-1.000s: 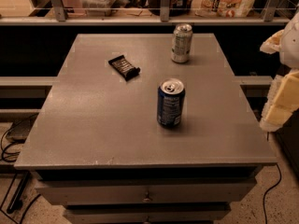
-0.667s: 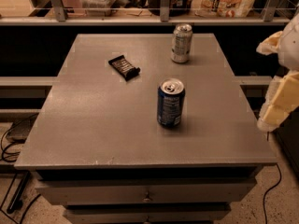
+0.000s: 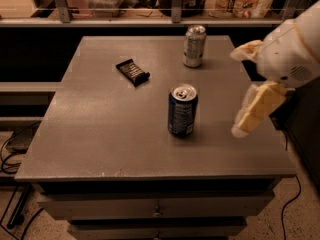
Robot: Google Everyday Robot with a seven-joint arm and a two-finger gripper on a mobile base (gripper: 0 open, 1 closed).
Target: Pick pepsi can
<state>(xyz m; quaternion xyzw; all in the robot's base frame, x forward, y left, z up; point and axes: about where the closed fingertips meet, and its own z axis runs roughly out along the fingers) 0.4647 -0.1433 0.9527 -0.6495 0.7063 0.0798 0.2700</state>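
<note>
The grey flat-topped desk [image 3: 100, 134] fills most of the view, its front edge nearest, with a grey drawer front [image 3: 155, 206] below it; dark cables [image 3: 10, 156] lie on the floor by its left side; the dark blue pepsi can with a silver top and pale label print [image 3: 182, 111] stands upright on the desk, a little right of the middle and in the nearer half, with bare surface all around it; to its right, near the desk's right edge, the end effector [image 3: 237, 93] hangs over the desktop, apart from the can and at about the can's height in the picture; its two pale yellow fingers [image 3: 257, 109] are spread wide, one pointing down and to the left, the other above it, with nothing between them; the white rounded arm [image 3: 295, 49] carrying it enters from the upper right; farther back and to the left, a small dark rectangular snack wrapper [image 3: 133, 71] lies flat, set at a slant; beyond that, near the far edge, a silver-white can with greenish markings [image 3: 194, 46] stands upright, well apart from the blue can; behind the desk runs a shelf with a metal rail [image 3: 150, 20] and blurred goods
</note>
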